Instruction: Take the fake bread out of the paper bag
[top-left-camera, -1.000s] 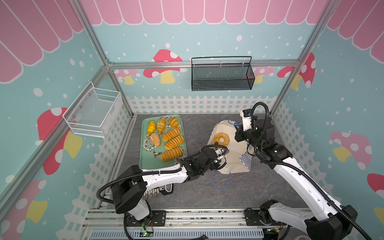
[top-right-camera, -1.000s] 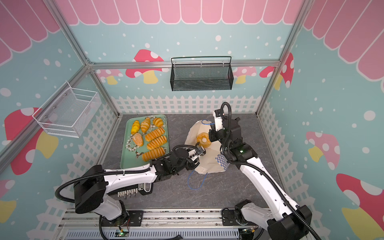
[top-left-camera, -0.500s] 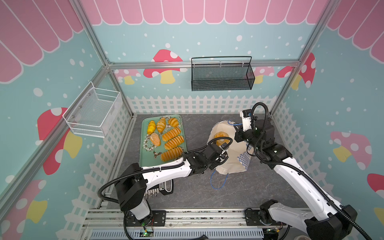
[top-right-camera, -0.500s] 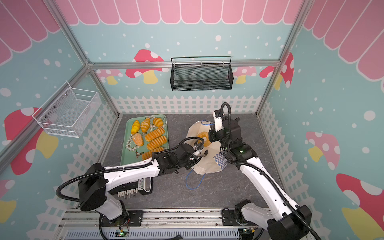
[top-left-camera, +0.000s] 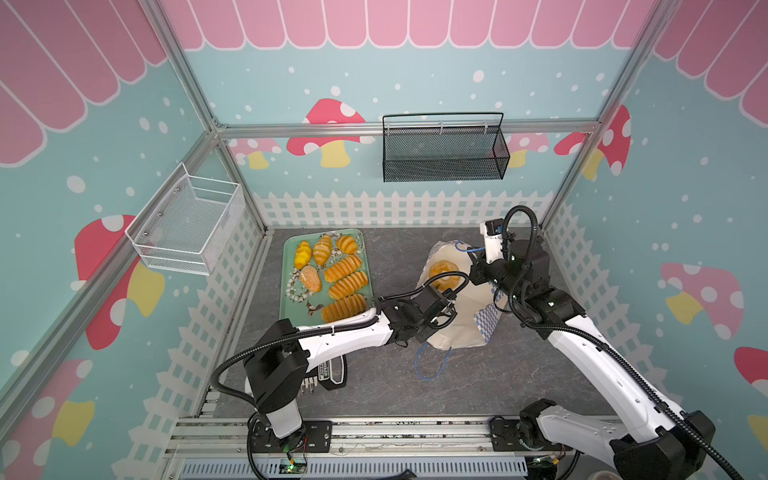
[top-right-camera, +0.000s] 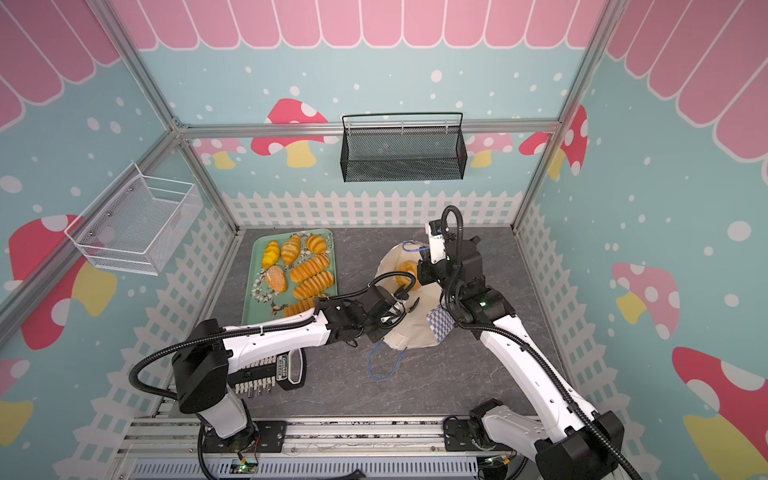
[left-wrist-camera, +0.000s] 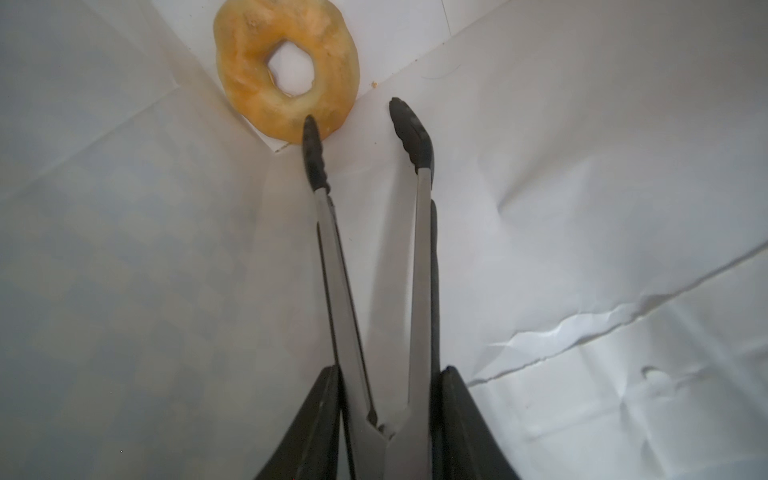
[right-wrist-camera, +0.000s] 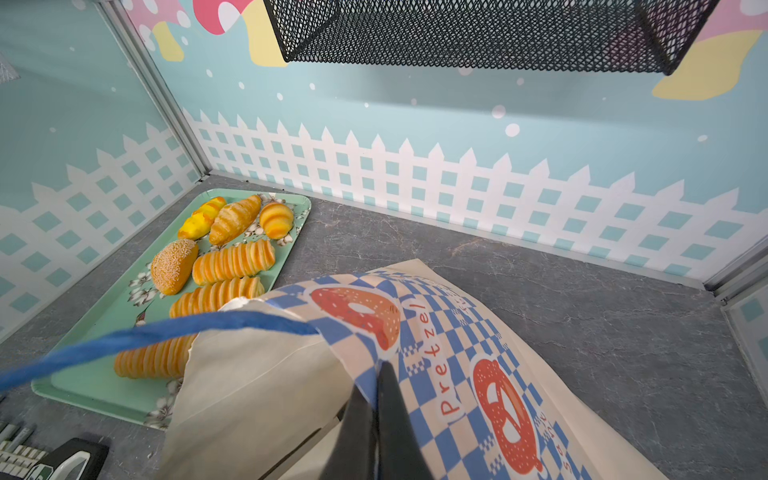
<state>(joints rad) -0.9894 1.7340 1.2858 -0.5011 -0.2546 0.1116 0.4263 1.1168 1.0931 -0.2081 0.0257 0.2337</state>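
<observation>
Right gripper (right-wrist-camera: 376, 386), shut on the cream checkered paper bag (right-wrist-camera: 257, 395), held its mouth open; left gripper (left-wrist-camera: 390, 374) clamped steel tongs (left-wrist-camera: 332, 249), tips parted at the golden ring doughnut (left-wrist-camera: 245, 75).

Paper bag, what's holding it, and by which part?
The right pincer is shut on the paper bag, at its checkered rim; the left pincer grips tongs near their hinge.

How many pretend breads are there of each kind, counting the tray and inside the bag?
Ribbed long loaves: 3
Croissants: 2
Yellow bumpy roll: 1
Sesame bun: 1
Ring doughnut: 1
Total: 8
</observation>
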